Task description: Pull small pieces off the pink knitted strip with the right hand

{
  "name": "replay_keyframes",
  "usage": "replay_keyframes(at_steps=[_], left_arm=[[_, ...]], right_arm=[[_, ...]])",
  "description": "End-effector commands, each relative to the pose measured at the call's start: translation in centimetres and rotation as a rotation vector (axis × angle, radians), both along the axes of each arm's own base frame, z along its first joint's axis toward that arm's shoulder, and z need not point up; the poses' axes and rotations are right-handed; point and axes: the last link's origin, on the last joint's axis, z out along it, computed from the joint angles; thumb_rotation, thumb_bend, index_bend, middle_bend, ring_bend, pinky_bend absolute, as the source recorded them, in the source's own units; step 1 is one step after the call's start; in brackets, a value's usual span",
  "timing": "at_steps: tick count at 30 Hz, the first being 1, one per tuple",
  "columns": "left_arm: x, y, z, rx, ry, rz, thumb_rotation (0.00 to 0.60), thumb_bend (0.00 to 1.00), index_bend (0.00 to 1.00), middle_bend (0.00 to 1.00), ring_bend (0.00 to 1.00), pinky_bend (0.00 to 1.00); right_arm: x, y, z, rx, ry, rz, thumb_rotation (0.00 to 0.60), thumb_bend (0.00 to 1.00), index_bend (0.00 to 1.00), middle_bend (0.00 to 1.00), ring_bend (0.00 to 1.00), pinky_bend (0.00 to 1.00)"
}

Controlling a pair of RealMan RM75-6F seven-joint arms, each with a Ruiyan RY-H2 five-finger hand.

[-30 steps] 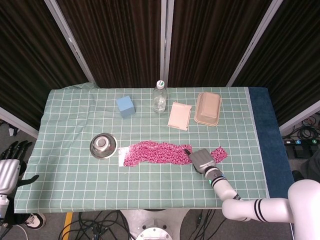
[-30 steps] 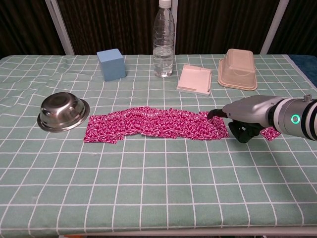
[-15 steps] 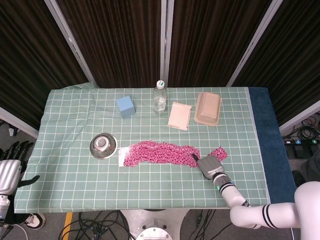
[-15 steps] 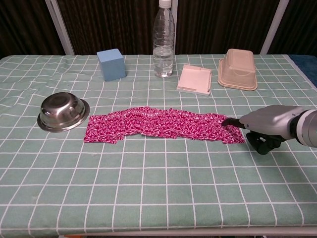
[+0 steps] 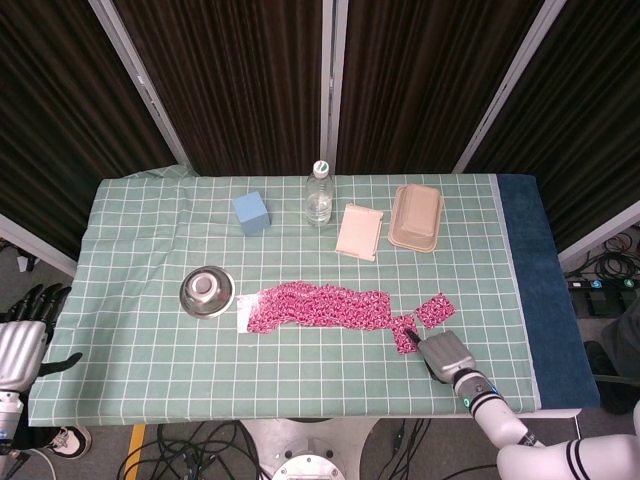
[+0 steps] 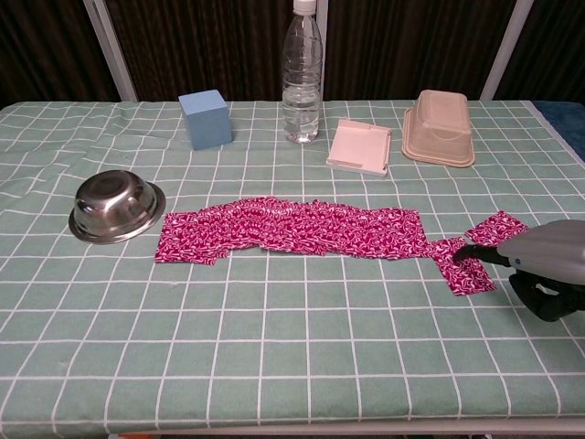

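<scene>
The pink knitted strip [image 5: 318, 306] [image 6: 288, 229] lies flat across the middle of the green checked cloth. Just off its right end lies a small pink piece [image 5: 405, 333] [image 6: 464, 267], separate from the strip or barely touching it. My right hand [image 5: 447, 355] [image 6: 544, 265] sits low on the table to the right of that piece, one dark fingertip resting on top of the piece. Another loose pink piece [image 5: 435, 309] [image 6: 496, 228] rests behind the hand. My left hand [image 5: 20, 335] hangs off the table's left side, fingers apart and holding nothing.
A steel bowl [image 5: 207, 291] [image 6: 116, 205] stands left of the strip. Along the back are a blue cube [image 5: 251, 212] [image 6: 205, 118], a water bottle [image 5: 318, 195] [image 6: 302, 73], a white box [image 5: 359, 231] [image 6: 359, 145] and a beige container [image 5: 416, 216] [image 6: 441, 126].
My right hand has drawn back to the right and toward the near edge, dragging a small piece away from the strip's right end. The left hand has stayed put.
</scene>
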Motion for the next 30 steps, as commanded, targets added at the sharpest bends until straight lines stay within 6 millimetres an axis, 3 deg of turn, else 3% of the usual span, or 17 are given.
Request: replay_keyframes(at_steps=[1, 7, 13, 23, 30], left_arm=[[0.1, 0.0, -0.1, -0.003, 0.002, -0.001, 0.600, 0.02, 0.10, 0.09, 0.02, 0.17], [0.3, 0.1, -0.1, -0.004, 0.002, -0.006, 0.600, 0.02, 0.10, 0.09, 0.02, 0.17], [0.5, 0.1, -0.3, -0.006, 0.003, -0.010, 0.600, 0.02, 0.10, 0.09, 0.02, 0.17], [0.2, 0.2, -0.4, -0.008, 0.001, 0.003, 0.600, 0.02, 0.10, 0.09, 0.02, 0.17], [-0.1, 0.2, -0.2, -0.002, -0.002, 0.008, 0.600, 0.02, 0.10, 0.09, 0.02, 0.17]], right_arm=[[-0.7, 1.1, 0.7, 0.016, 0.000, -0.012, 0.600, 1.00, 0.04, 0.86, 0.90, 0.83], [-1.5, 2.5, 1.9, 0.021, -0.002, -0.019, 0.600, 1.00, 0.05, 0.86, 0.90, 0.83], [-1.0, 2.1, 2.2, -0.018, -0.063, -0.005, 0.600, 1.00, 0.05, 0.86, 0.90, 0.83], [-0.5, -0.5, 0.5, -0.032, -0.080, -0.022, 0.600, 1.00, 0.00, 0.86, 0.90, 0.83], [-0.7, -0.8, -0.3, -0.001, -0.033, -0.040, 0.600, 1.00, 0.00, 0.86, 0.90, 0.83]])
